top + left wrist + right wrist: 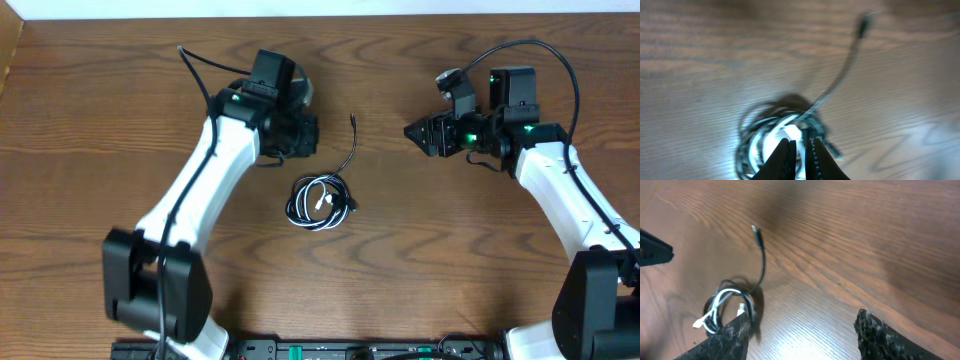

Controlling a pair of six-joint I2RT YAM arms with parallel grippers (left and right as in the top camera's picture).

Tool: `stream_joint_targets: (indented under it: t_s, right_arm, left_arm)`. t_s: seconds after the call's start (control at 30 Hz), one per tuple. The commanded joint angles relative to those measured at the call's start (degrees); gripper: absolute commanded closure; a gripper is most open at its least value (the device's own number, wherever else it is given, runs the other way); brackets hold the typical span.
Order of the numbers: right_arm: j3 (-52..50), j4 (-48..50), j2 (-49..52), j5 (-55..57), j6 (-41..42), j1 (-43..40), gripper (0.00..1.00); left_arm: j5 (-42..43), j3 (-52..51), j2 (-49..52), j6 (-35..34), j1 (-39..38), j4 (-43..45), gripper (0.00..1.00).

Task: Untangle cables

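Dark wood grain runs under everything. On the bare table the cables lie as one small coil between my two arms, a black cord and a white cord wound together. The black one's tail runs out of the loop toward the far edge and ends in a plug that lies free. My left gripper hangs near the coil with its fingers almost together, only a thin slit between them, and nothing is pinched there that I can make out (that wrist view is blurred). My right gripper stands well apart from the bundle, its fingers spread wide and empty. I judge the step in hand to be getting a first hold, with nothing separated yet. To do it well, I would spread my left fingers before coming down and take a white loop at the coil's rim to anchor it. My right would then pinch the black tail close to where it leaves the coil, not out at the plug. Drawing it slowly along its own curve should let the turns feed off; a sharp pull would likely cinch them or drag the whole bundle. As for containers, I see none in any view, no tray, bin or box, so the cords rest only on the wood.
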Motion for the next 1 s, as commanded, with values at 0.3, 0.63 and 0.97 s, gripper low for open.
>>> stream_joint_targets:
  t_s: [0.3,0.63,0.97]
  right_arm:
    - [0.87,-0.79,0.24,2.36,0.72,0.22,0.35]
    - [0.87,-2.14,0.24,2.4,0.7,1.77,0.35]
    - [0.87,-2.19,0.24,2.6,0.7,2.45,0.34]
  left_arm:
    - [14.45,-0.9,13.29,20.28,8.55,-5.77,0.87]
    - [16.72,-0.92,19.69,24.06,8.55,-5.92,0.87]
    - [14.56,-0.92,20.11,24.3,8.59,-3.52,0.84]
